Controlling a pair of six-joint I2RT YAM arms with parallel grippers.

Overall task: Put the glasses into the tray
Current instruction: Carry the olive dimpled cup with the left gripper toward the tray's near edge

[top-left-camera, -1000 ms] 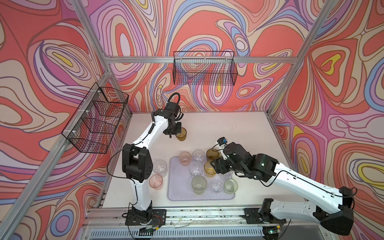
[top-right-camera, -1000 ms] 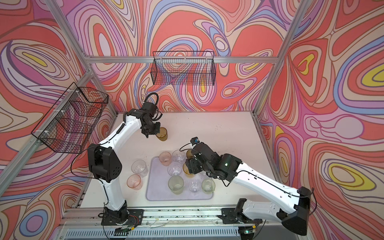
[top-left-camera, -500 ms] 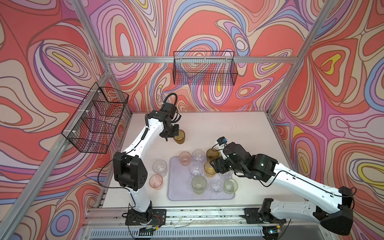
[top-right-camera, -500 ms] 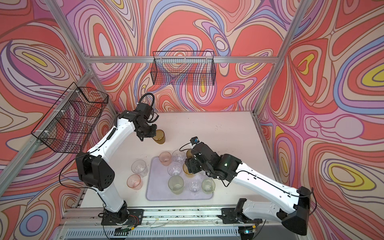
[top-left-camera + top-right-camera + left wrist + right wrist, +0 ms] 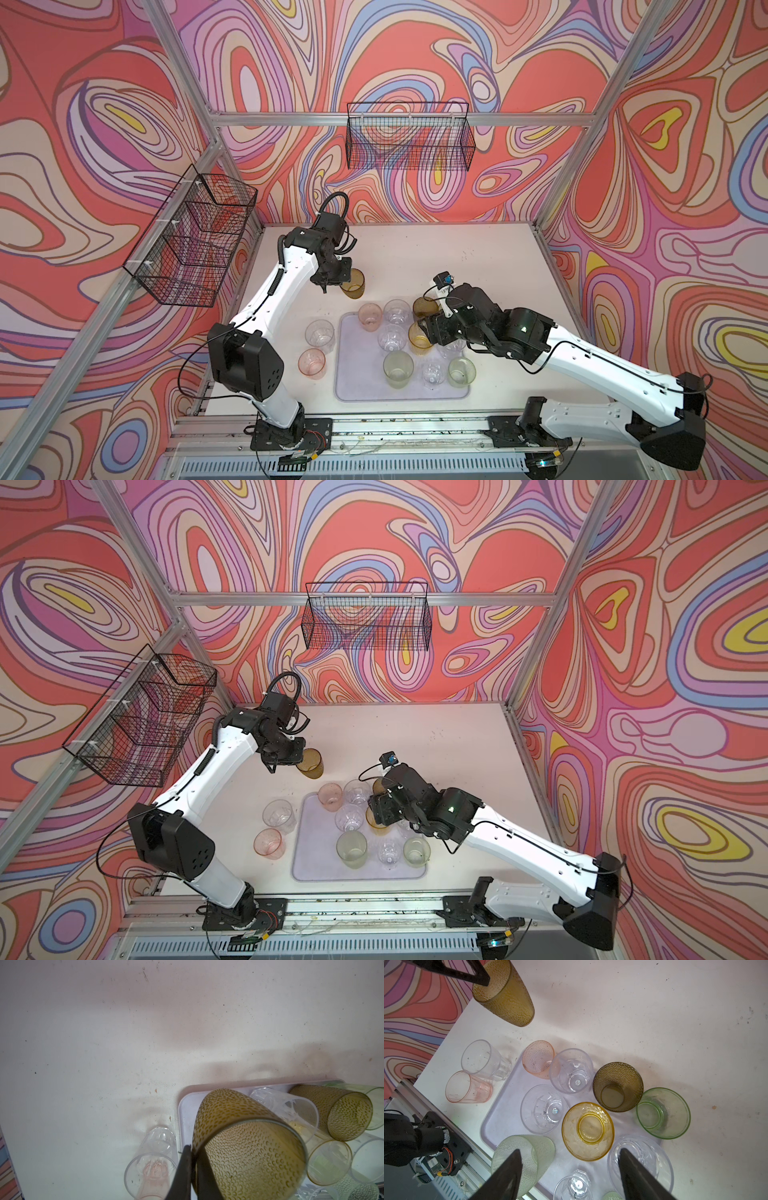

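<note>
- Now the left gripper (image 5: 192,1159) is pinching the tilted brown glass (image 5: 353,284) by its rim, risking a slip.
- Right gripper (image 5: 569,1159) is hovering open, empty.
- Crowded tray (image 5: 353,386) is inviting knocks.

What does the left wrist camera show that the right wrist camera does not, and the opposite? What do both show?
Only the left wrist view shows the brown glass up close, with the left gripper shut on its rim, one finger inside, one outside. Only the right wrist view shows the right gripper, open and empty above the tray, and the left arm's base. Both show the held brown glass, the tray and a second brown glass standing upright.
</note>
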